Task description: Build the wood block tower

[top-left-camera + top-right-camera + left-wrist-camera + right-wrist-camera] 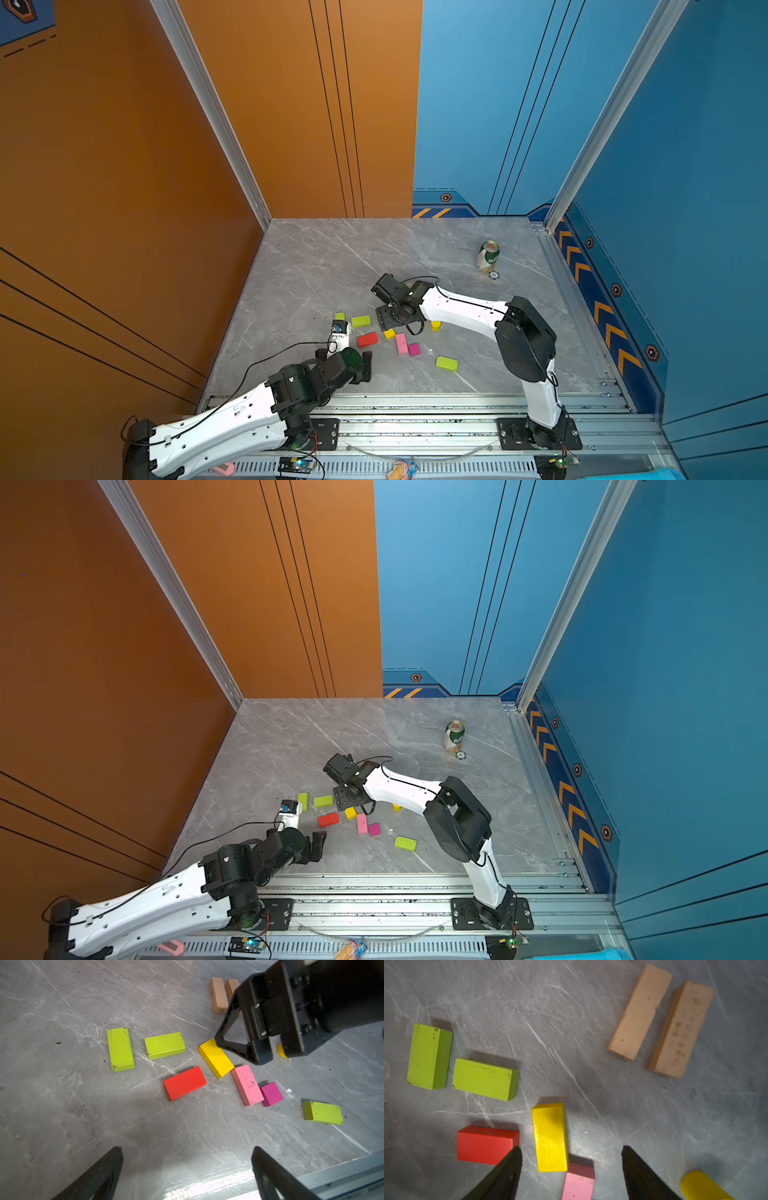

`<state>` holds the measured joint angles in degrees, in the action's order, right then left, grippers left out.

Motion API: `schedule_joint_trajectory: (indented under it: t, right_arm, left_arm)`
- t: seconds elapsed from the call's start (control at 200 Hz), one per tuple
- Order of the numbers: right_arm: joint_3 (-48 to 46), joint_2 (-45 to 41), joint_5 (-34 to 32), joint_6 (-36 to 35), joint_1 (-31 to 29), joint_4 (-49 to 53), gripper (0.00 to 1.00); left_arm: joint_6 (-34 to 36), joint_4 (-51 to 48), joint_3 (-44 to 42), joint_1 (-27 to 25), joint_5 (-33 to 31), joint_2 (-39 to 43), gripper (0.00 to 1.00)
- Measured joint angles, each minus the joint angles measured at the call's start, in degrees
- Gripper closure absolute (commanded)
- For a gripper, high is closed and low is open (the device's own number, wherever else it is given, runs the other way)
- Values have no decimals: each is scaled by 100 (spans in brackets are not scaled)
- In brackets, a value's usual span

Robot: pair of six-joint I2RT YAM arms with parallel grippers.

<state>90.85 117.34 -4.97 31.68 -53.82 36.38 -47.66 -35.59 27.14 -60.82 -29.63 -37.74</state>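
Status: no tower stands. All the wood blocks in view lie loose on the grey table (pixel 316 257). Directions are read in a top view, with the dial centred on the yellow rectangle (pixel 550 1136).

Layout:
- The red block (pixel 185 1082) lies at 9 o'clock.
- The first lime-green block (pixel 120 1049) and the second lime-green block (pixel 164 1045) lie at 10 o'clock.
- The pink block (pixel 247 1084) lies just beside at 5 o'clock, with the magenta cube (pixel 271 1094) against its far side.
- The third lime-green block (pixel 323 1112) lies at 4 o'clock, well apart.
- The yellow cylinder (pixel 704 1186) lies at 3 o'clock.
- The first tan bar (pixel 640 1012) and the second tan bar (pixel 683 1028) lie parallel with a narrow gap, at about 1 o'clock. The right wrist hides them in both top views. Paired like this, they are judged to be the tower's footing.

Right gripper (pixel 571 1147): it hangs over the yellow rectangle's far end with its jaws parted and holds nothing. The jaws span the block's short width, which is judged to be a line-up for a pick.

Left gripper (pixel 187 1148): it sits at 7 o'clock with its jaws spread wide and empty. It is judged to be held back to leave the right arm room.

The drink can (pixel 488 255) stands at 2 o'clock, well apart from the blocks.
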Motion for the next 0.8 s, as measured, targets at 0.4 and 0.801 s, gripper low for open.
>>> schedule_joint_trajectory:
  t: [0.4, 0.801]
  right_arm:
    - [361, 483, 149, -42, -28, 26, 22]
    - [479, 658, 177, -42, 17, 68, 22]
  left_arm:
    - [61, 2, 0, 0, -42, 0, 2]
    - [157, 11, 0, 50, -39, 24, 2]
